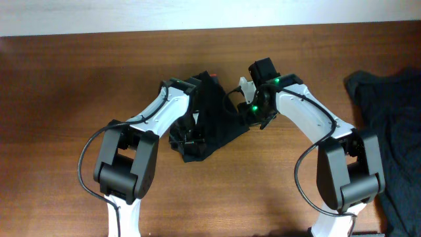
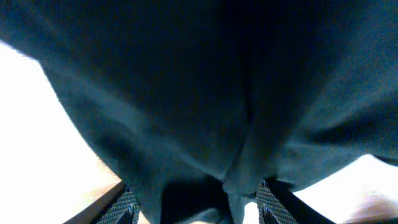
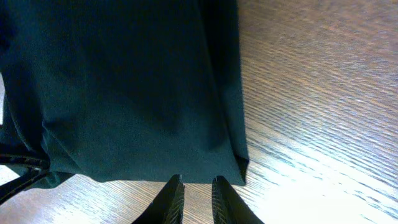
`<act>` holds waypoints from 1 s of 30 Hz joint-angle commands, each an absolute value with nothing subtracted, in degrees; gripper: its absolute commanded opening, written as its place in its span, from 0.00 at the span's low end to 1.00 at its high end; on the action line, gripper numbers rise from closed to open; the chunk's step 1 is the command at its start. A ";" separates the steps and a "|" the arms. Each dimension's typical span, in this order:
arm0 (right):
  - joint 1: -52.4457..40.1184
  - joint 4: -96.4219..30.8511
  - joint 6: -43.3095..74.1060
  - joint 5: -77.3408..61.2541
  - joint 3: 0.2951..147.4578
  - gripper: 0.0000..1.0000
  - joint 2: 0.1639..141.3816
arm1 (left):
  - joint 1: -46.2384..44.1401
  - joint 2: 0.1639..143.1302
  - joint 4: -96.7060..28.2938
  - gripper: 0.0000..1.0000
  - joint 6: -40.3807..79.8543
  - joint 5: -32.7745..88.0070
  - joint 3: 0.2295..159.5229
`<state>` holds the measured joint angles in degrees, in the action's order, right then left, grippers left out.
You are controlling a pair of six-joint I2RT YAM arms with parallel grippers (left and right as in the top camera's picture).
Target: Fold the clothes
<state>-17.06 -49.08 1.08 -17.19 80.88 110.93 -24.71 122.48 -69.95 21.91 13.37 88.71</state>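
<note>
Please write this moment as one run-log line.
trousers: bunched, mid-table | left claw: cloth between jaws, grip unclear | right claw: nearly closed at cloth edge, grip unclear

Overhead, I get even, soft light on the tabletop, only faint shadows, everything fairly sharp. My left wrist view is dim and blurred: the trousers fill it, with blown-out white at both sides. On the right wrist, glare streaks the wood and focus is fairly sharp.
</note>
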 commanded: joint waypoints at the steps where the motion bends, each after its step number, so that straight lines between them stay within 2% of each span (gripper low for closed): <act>1: -16.86 -48.64 -0.03 -19.27 81.65 0.21 111.94 | -24.49 121.10 -68.97 0.59 22.68 15.11 88.31; 9: -16.86 -48.38 -0.03 -19.29 81.62 0.21 113.93 | -24.38 121.12 -67.66 0.58 22.68 15.16 88.29; 11: -17.02 -48.21 -0.03 -19.38 81.60 0.21 115.07 | -24.71 121.12 -67.48 0.52 22.70 14.63 88.14; 16: -17.23 -47.81 -0.27 -19.25 81.60 0.17 117.64 | -24.77 121.12 -67.99 0.29 22.70 8.25 88.14; 19: -17.23 -47.62 -0.25 -19.22 81.58 0.16 118.54 | -24.77 121.12 -68.12 0.20 22.72 4.86 87.99; 28: -17.23 -47.62 -0.25 -17.32 81.54 0.16 118.89 | -24.82 121.12 -63.55 0.11 22.98 0.99 81.43; 30: -17.23 -47.59 -0.23 -17.32 81.54 0.16 118.89 | -24.75 121.12 -63.09 0.01 22.94 1.02 80.18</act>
